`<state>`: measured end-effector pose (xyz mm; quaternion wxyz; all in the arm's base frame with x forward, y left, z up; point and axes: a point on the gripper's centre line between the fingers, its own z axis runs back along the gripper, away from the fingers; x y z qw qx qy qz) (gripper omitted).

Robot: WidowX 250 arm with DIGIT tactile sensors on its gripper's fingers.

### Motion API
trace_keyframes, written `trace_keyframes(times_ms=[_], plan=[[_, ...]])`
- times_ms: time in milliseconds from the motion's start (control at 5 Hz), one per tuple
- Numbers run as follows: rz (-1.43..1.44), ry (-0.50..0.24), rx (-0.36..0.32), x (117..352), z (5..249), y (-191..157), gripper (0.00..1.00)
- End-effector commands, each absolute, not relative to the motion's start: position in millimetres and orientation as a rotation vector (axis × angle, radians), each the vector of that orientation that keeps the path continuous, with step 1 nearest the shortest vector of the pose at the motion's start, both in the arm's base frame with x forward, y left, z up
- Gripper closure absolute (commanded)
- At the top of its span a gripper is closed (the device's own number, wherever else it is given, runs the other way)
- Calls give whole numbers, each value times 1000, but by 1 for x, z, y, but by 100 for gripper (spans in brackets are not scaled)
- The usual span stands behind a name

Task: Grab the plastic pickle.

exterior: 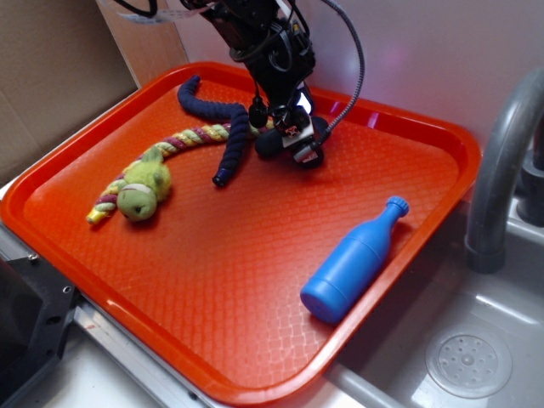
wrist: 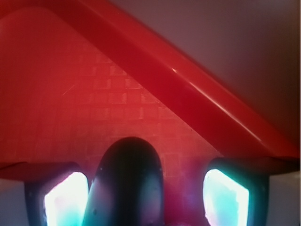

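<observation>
Blue bottle [exterior: 353, 263], rope toys [exterior: 217, 119] on red tray [exterior: 212, 280]; sink [exterior: 476, 357].

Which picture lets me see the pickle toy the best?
The wrist view. The plastic pickle fills the bottom middle there, dark and rounded, lying between the tool's two glowing fingers, nearer the left one. In the exterior view, the plastic pickle is just a dark lump mostly hidden under the tool on the orange tray.

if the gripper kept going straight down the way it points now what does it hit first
Most likely the plastic pickle, which lies between the fingers of the gripper; under it is the orange tray. Whether they already touch is unclear.
</observation>
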<state>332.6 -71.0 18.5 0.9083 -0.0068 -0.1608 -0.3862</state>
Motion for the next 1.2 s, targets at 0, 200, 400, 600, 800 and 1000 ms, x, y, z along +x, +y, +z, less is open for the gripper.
trace_keyframes(times_ms=[0, 200, 400, 600, 800, 1000], plan=[[-712, -169, -72, 289, 21, -100, 100], [-556, -135, -86, 274, 28, -101, 100], [-436, -137, -40, 261, 40, -103, 100], [-184, -186, -100, 243, 80, -78, 100], [56, -246, 29, 231, 112, -41, 100], [307, -357, 35, 206, 141, -19, 100]])
